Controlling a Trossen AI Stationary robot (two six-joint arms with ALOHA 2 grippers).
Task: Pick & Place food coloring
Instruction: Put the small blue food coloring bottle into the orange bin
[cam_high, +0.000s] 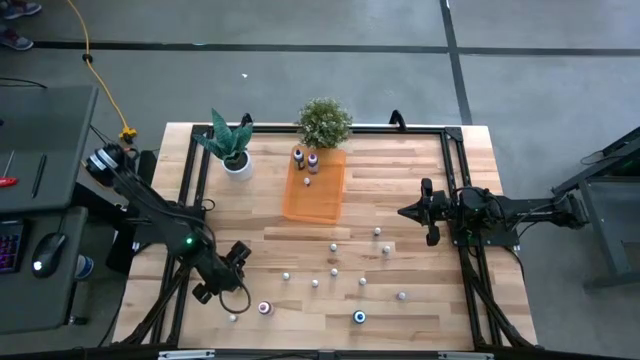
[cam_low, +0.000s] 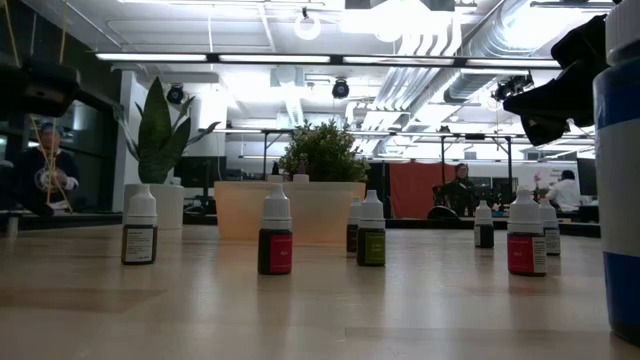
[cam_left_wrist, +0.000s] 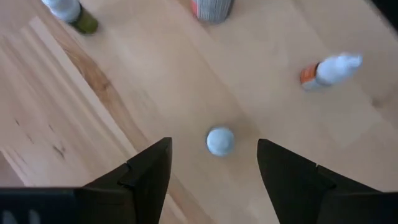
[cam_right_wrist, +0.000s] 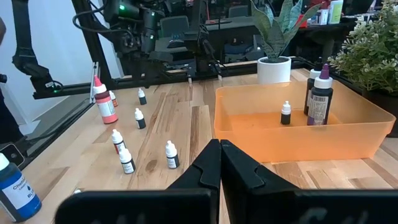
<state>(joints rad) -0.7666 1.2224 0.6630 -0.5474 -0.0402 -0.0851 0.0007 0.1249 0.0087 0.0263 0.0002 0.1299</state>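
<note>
Three bottles already stand in the orange tray (cam_high: 318, 195) at the far middle of the desk (cam_high: 410, 170), between the two potted plants; the rest of the food coloring (cam_high: 334, 271) is scattered upright across the near half. The left gripper (cam_left_wrist: 214, 163) hangs over the near left corner with its jaws wide and nothing held. Its wrist view looks straight down on one small bottle (cam_left_wrist: 219, 140), seen only as a white cap, so the bottle stands upright with its long axis pointing up at the camera. That cap lies between the two fingers (cam_left_wrist: 149, 171), just ahead of their tips and roughly centred in the gap. My judgement is that a straight descent followed by a squeeze would catch it, with the tray then well off toward the far middle. A red-bodied bottle (cam_high: 265, 308) stands just beside this spot, close enough to be knocked. The right gripper (cam_right_wrist: 220, 163) waits at the desk's right side, its jaws pressed together, facing the tray and farther from this bottle.
</note>
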